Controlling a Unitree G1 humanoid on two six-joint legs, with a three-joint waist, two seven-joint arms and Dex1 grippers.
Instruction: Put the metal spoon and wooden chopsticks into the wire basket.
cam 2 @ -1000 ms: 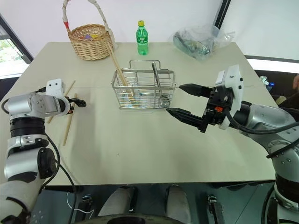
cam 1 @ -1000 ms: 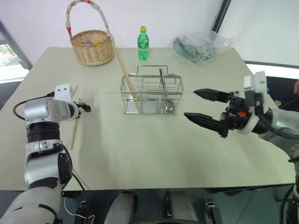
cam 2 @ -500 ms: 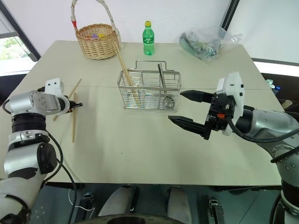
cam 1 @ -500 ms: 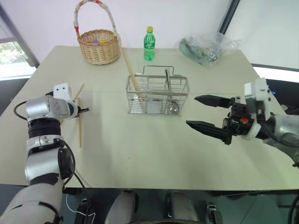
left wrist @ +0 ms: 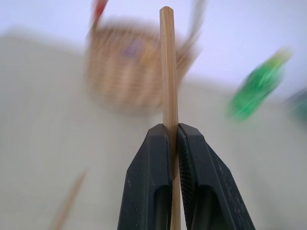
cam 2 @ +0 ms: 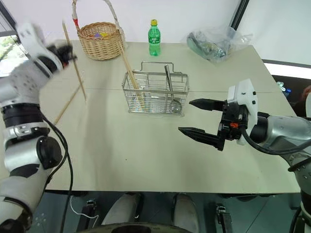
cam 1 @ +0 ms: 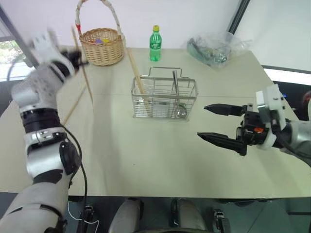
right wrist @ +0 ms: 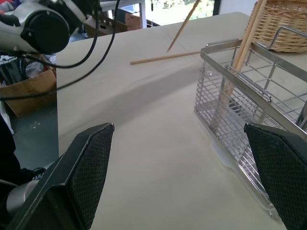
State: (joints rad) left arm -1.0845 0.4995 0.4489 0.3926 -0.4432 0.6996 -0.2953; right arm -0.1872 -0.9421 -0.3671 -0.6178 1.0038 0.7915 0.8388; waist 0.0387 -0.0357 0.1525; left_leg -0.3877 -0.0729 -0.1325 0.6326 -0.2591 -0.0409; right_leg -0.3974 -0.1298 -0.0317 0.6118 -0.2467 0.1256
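My left gripper [left wrist: 171, 127], raised at the table's far left, is shut on one wooden chopstick [cam 1: 82, 65] that hangs steeply, its lower tip just above the table. Another chopstick [cam 1: 75, 106] lies flat on the table below it. The wire basket [cam 1: 164, 94] stands mid-table. Wooden chopsticks [cam 1: 134, 68] lean in its left compartment, and the metal spoon [cam 1: 175, 82] stands in its right part, bowl down. My right gripper [cam 1: 201, 121] hovers open and empty to the right of the basket, fingers pointing towards it.
A round wicker basket [cam 1: 101, 46] with a tall handle, a green bottle [cam 1: 155, 43] and a clear plastic bag [cam 1: 214, 48] stand along the far edge. Bare tabletop [cam 1: 146, 150] lies between the basket and the near edge.
My left gripper shut on a chopstick at the table and swung it up and away from me. The other chopstick stayed on the table. The right arm kept still.
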